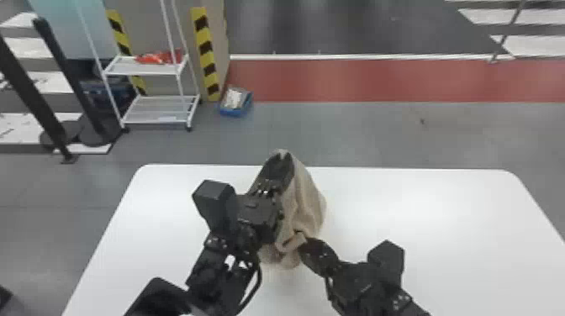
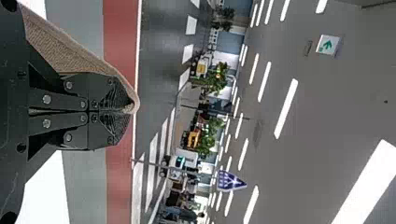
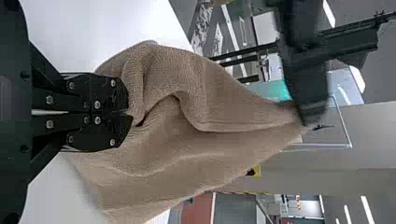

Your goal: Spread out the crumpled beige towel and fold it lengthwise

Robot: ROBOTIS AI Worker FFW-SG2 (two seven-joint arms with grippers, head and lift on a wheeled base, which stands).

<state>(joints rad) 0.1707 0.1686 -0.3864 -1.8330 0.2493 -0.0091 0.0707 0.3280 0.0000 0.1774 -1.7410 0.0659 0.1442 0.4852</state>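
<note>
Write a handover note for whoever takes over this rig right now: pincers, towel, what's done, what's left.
Left pincer: shut on one end of the towel, held up above the table.
Right pincer: shut on a fold of the towel lower down, well above the tabletop.
Beige towel: hanging, creased and bunched, from the left pincer over the white table.
Done: both pincers have a grip on it.
Left: spread it out, lay it flat, then fold it lengthwise. None of that is finished.

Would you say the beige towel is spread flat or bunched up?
Bunched up: the towel hangs in folds from the left tool, the right tool pinching it lower.
</note>
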